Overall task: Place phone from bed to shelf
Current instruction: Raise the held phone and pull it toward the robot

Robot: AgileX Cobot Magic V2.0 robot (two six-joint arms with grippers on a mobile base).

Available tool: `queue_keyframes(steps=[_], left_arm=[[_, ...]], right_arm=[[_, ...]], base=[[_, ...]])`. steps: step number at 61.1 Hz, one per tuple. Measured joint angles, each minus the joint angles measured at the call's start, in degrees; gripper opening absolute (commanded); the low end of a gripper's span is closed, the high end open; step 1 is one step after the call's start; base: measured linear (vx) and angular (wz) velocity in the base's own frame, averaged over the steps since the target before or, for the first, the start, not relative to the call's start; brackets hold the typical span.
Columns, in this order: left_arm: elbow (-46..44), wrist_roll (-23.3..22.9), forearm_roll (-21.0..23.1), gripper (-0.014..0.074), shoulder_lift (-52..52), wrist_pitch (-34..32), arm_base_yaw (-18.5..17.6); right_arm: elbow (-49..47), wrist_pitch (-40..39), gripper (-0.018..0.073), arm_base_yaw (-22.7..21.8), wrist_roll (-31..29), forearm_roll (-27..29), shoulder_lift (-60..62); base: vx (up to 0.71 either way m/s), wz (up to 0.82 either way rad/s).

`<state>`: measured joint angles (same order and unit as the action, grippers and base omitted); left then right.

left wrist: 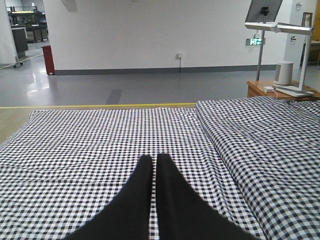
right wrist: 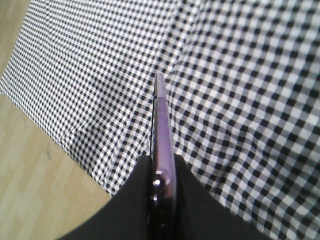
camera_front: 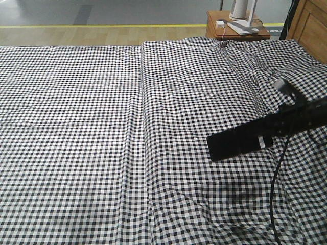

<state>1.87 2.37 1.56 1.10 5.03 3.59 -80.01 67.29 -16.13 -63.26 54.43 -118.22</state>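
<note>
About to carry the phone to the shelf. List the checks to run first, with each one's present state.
1. Phone clamped in the right hand: ok, its edge sits between both fingers.
2. Phone clear of the bed: ok, held in the air above it.
3. Left hand out of the way: ok, shut, empty, over another part of the bed.
4. Shelf in sight: ok, but only a wooden corner shows at the far right.
5. Shelf board free to take the phone: cannot tell, no board is in view.

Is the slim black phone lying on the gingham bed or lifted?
Lifted: right hand holds slim black phone above gingham bed, shadow beneath.
</note>
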Motion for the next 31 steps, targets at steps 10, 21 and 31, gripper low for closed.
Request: queue_keyframes(steps=[10,21,31], left_arm=[[0.00,0.00,0.00,0.0001,0.00,0.00,0.00],[0.00,0.00,0.00,0.0001,0.00,0.00,0.00],[0.00,0.00,0.00,0.0001,0.00,0.00,0.00]], right_arm=[[1.65,0.19,-0.0003,0.13,1.27,0.24,7.72],[10.65,0.50,-0.0003,0.13,-3.51,5.16,16.10],[17.29,0.63,-0.0003,0.19,-7.23,8.33,22.69]], base=[[0.00,0.00],[0.00,0.00],[0.00,0.00]])
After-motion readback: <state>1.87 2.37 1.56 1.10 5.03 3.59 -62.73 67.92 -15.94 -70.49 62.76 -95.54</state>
